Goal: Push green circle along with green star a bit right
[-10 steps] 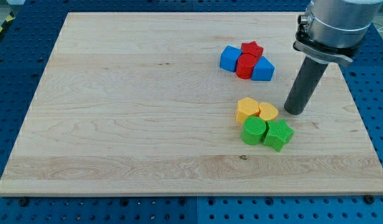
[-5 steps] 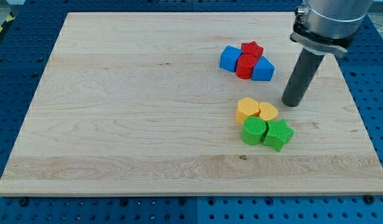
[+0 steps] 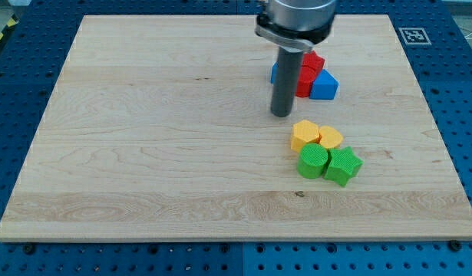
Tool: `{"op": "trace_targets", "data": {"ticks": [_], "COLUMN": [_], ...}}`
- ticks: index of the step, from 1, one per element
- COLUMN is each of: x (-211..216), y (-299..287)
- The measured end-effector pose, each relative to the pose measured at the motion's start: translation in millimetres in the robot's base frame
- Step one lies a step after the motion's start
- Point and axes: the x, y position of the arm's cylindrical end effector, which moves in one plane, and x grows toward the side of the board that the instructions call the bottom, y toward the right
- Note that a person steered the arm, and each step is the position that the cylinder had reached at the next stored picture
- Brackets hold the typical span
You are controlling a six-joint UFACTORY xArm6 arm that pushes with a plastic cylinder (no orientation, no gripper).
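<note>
The green circle and the green star lie side by side and touching, right of the board's centre, the circle on the left. My tip rests on the board up and to the left of them, apart from both, with the yellow blocks between. The rod rises straight up from the tip and hides part of the blue block behind it.
A yellow hexagon-like block and a yellow heart touch the green pair from above. Further up lies a cluster: a red star, a red cylinder, a blue triangle and a partly hidden blue block.
My tip has moved from right of the yellow heart, up and across to the left, and now stands upper left of the yellow blocks. No block has moved.
</note>
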Motion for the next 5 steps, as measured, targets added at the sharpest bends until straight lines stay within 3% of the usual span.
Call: {"op": "trace_targets", "data": {"ticks": [1,2,3,5], "x": [9,45,78,83], "y": [-33,-38,-23,44]}}
